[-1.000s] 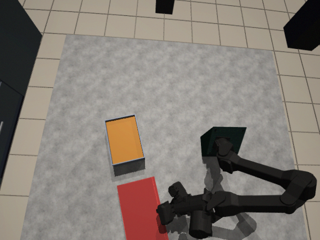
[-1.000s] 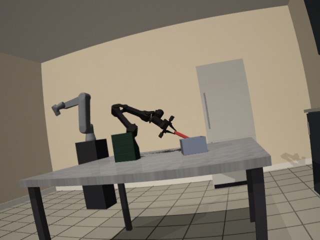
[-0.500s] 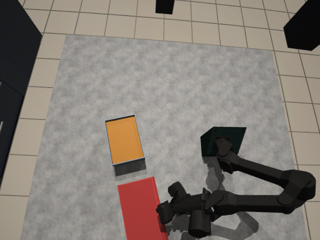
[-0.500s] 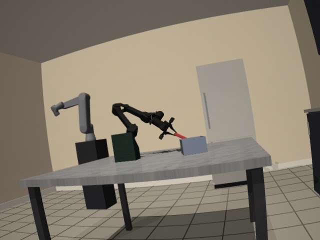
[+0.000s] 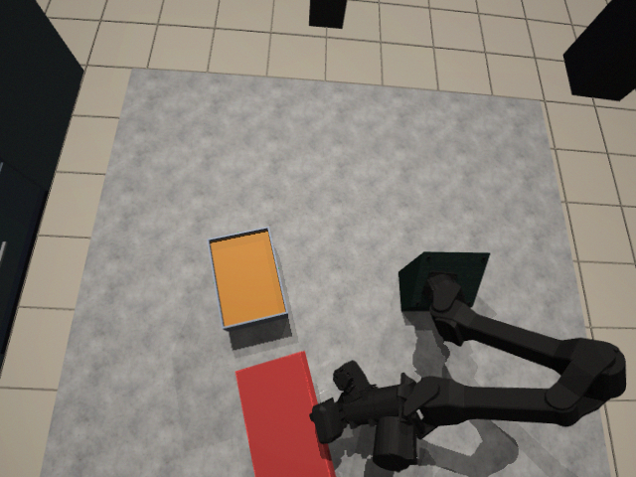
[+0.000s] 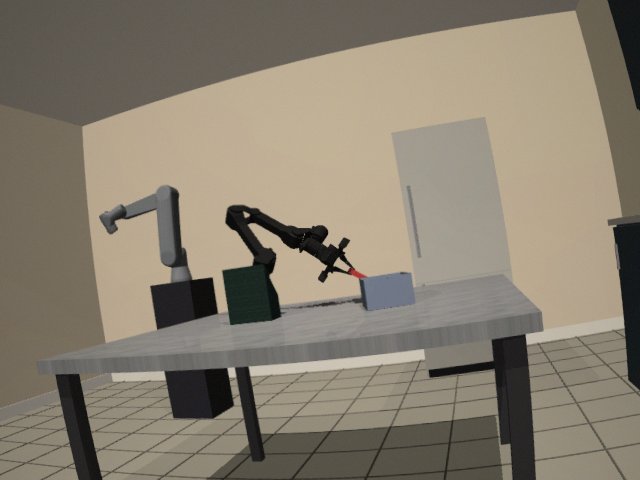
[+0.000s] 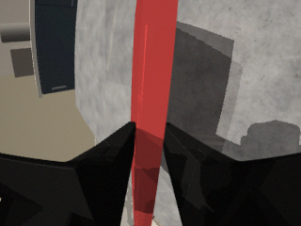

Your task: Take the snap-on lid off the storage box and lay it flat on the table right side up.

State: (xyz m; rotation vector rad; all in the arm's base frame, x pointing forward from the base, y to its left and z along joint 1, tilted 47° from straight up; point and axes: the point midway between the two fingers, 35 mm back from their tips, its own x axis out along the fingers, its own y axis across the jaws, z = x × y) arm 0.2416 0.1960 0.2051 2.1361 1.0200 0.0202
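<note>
The red lid (image 5: 279,415) (image 6: 357,273) (image 7: 157,61) is off the box and in my gripper (image 5: 314,410) (image 6: 350,270) (image 7: 149,128), which is shut on one edge of it. The lid is in the air above the table, tilted, its far side sloping down away from the fingers in the exterior view. Its shadow lies apart from it in the wrist view. The blue-grey storage box (image 5: 254,320) (image 6: 388,291) stands upright and open, with orange showing inside. In the top view a gap separates box and lid. The lid's far end is cut off in the top view and partly hidden behind the box in the exterior view.
The grey table (image 5: 359,179) (image 6: 310,330) carries the box and the dark green block (image 5: 451,264) (image 6: 248,294) under my arm's base, to the right of the box in the top view. Another grey arm (image 6: 168,227) stands on a dark pedestal beyond the table.
</note>
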